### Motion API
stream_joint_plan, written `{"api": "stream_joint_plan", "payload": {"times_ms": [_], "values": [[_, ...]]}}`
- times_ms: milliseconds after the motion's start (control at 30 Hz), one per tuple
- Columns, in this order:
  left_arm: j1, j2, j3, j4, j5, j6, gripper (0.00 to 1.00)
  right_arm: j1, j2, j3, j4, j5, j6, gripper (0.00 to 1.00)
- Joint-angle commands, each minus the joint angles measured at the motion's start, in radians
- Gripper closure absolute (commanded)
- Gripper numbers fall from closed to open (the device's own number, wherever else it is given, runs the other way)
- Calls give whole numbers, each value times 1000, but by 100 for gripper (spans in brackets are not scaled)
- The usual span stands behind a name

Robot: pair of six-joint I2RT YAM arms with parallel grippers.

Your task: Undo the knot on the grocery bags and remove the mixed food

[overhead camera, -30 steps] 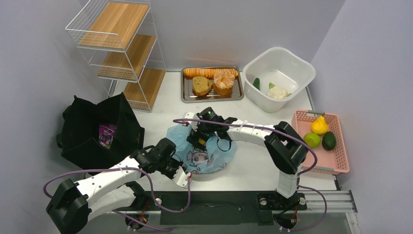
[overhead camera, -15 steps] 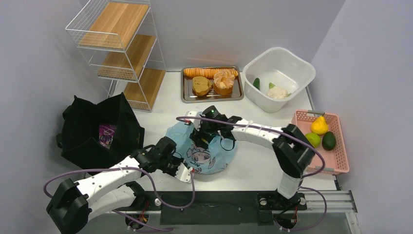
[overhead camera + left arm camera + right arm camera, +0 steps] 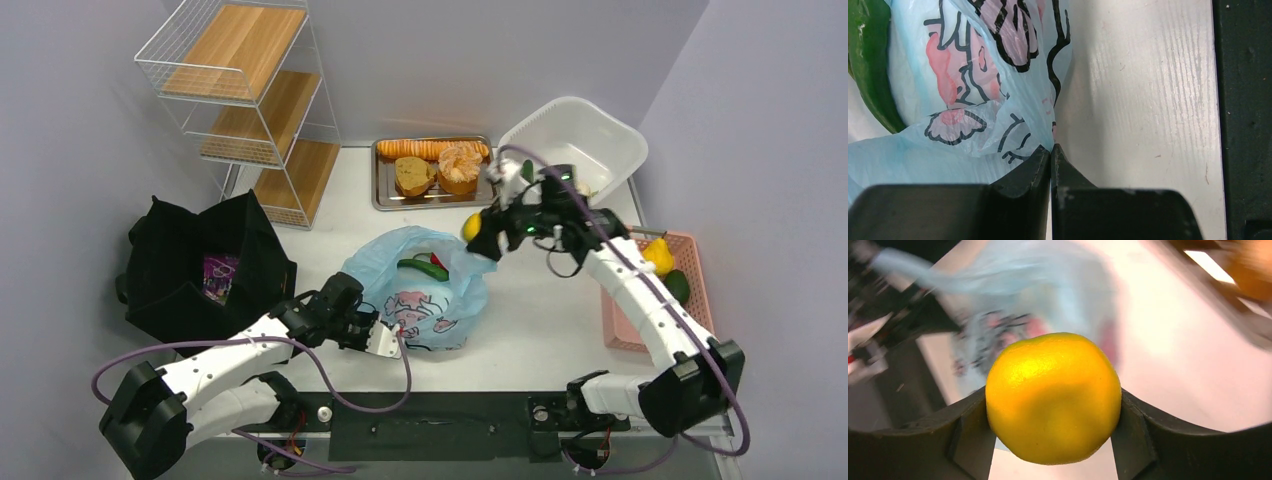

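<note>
Since half a second earlier, the right gripper (image 3: 476, 228) had been lifted out of the bag (image 3: 425, 305) and swung a little to the right, with a lemon (image 3: 1053, 397) carried between its fingers. The jaws were spread just to the lemon's width and clamped on its two sides, above the tabletop (image 3: 540, 320) between the bag and the tub (image 3: 620, 125). The bag had been drawn up from a flattened heap, its mouth was open, and no knot could be seen. Green items (image 3: 428, 267) were left inside. The left gripper (image 3: 1050, 156) was closed flat on a fold of the bag's near edge. A purple packet (image 3: 219, 270) was seen in the tote (image 3: 170, 290) at the left.

The lemon was judged to be meant for the basket (image 3: 688, 240) at the right, where a yellow fruit (image 3: 657, 255) lay. A slip was considered the main risk: the lemon was round and smooth and was gripped at two small contacts only, so it could be rolled out by a quick swing. The tub's rim could also be clipped on the way. If the thin film were tugged, it could be torn or pulled from the left pinch, and the bag would collapse.
</note>
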Motion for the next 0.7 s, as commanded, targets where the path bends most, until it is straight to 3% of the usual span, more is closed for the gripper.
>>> {"api": "stream_joint_plan", "payload": {"times_ms": [0,167,367,500,667], "values": [[3,-11,24,41,25,-19,100,-359,-132,23,13,53,114,73],[3,-9,15,52,10,-36,100,-871,-184,-94,-111,148,-75,75],[2,-3,15,59,15,-49,100,-1265,-165,-170,-217,246,-336,74],[2,11,21,62,12,-58,100,-1447,-126,-184,-274,262,-487,72],[2,29,21,68,10,-52,100,-1526,-87,-197,-298,276,-584,67]]}}
